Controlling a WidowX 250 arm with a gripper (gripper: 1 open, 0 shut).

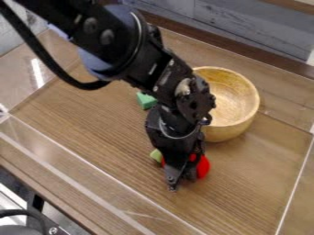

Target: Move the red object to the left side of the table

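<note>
One gripper (181, 171) points steeply down with its fingers closed around the red object (199, 164) low over the table (86, 138), near the wooden bowl (233, 103); keep the grip firm and carry it leftward, clear of the surface.

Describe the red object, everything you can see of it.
The red object is a small, matte, rounded toy fruit. Only its right part shows; the rest is hidden behind the gripper, whose dark fingers come down over it and look closed around it. A bit of green shows at the gripper's other side, perhaps its leafy top. It sits low at the table, in front of the wooden bowl and apart from it. Whether it rests on the wood or is just lifted cannot be told.
</note>
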